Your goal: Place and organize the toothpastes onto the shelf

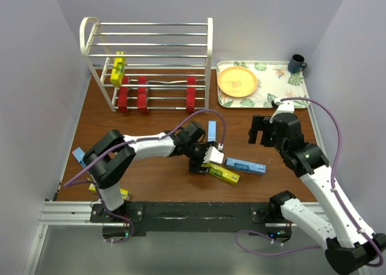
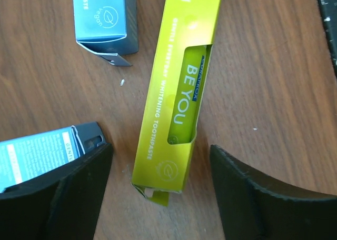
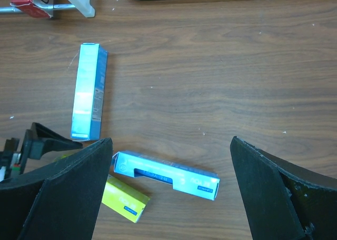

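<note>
My left gripper [image 1: 205, 160] is down over a yellow toothpaste [image 2: 174, 92] that lies flat on the table, its near end between the open jaws with a gap on each side. A blue toothpaste [image 1: 245, 166] lies just right of it, and another [image 1: 212, 130] behind it. On the white shelf [image 1: 151, 29], one yellow toothpaste [image 1: 118, 70] sits on the middle tier and three red toothpastes [image 1: 142, 94] on the bottom tier. My right gripper [image 1: 260, 130] hangs open and empty above the table, with the blue toothpaste [image 3: 166, 174] below its jaws.
A floral tray [image 1: 265, 101] at the back right holds an orange plate [image 1: 237, 82] and a dark blue mug [image 1: 296, 63]. One more blue carton [image 1: 79, 156] and a yellow carton [image 1: 123, 193] lie by the left arm's base.
</note>
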Available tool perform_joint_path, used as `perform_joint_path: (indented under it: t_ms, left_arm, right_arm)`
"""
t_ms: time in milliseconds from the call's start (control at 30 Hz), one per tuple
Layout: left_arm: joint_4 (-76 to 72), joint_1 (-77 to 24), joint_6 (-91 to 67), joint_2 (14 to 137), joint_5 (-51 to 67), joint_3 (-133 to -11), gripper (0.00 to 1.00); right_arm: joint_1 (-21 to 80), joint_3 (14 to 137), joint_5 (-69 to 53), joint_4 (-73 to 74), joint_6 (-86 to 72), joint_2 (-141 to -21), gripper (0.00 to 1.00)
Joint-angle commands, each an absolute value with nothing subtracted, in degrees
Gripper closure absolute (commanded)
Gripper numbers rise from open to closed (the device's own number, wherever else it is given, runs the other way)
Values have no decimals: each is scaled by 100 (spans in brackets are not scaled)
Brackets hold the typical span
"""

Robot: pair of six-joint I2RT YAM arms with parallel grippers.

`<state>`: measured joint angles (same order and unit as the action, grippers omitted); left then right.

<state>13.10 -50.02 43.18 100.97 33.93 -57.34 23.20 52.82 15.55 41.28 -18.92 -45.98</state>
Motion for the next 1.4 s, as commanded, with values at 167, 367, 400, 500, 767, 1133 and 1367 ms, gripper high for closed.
perform_joint_path:
  t_ms: [167, 367, 400, 500, 767, 1133, 1367]
  left_arm:
    - [1538, -5010, 4606, 10573, 3463, -6126, 30]
    - [1433, -5018, 4509, 10319, 3410, -5757, 39]
    - [1415, -5010, 4483, 10275, 3401, -5652, 40]
    - [1380, -5010, 4386, 10064, 3358, -5433, 43]
    - [933, -5010, 3982, 9159, 3208, -4659, 59]
    - [-156, -5001, 2989, 8615, 3358, -4079, 76]
    - [-501, -4747, 1892, 7630, 2813, -3613, 87]
  right_arm:
    - [2320, 5555, 1547, 4166, -1784, -4597, 1]
    - [2329, 5458, 1538, 4070, -1881, -4544, 1]
    - [2320, 5441, 1512, 4043, -1890, -4561, 1]
    - [2320, 5414, 1486, 3929, -1942, -4597, 1]
    - [2312, 5405, 1433, 3569, -1986, -4895, 2]
    - [2320, 5344, 1222, 3287, -2434, -4975, 2]
    - [2320, 5317, 1459, 3349, -2505, -4817, 2]
